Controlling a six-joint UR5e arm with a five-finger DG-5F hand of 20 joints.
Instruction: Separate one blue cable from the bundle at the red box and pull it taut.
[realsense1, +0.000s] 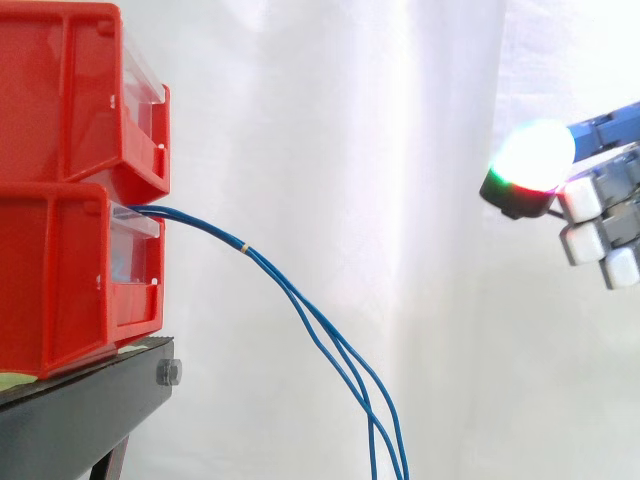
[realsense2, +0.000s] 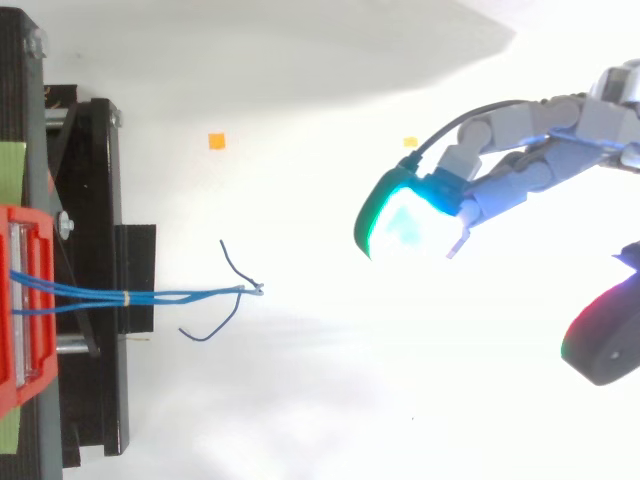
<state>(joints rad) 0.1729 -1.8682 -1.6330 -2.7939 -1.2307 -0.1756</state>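
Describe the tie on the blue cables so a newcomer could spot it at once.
Start at the two stacked red bins on the black stand; blue cables leave the lower bin's front and droop. Just out from the bin, a thin pale band wraps them together. It is the only light ring on the otherwise blue strands.

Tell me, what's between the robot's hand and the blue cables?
Nothing. In the side view the stretch from the blue cables to the hand is bare, with white curtain behind.
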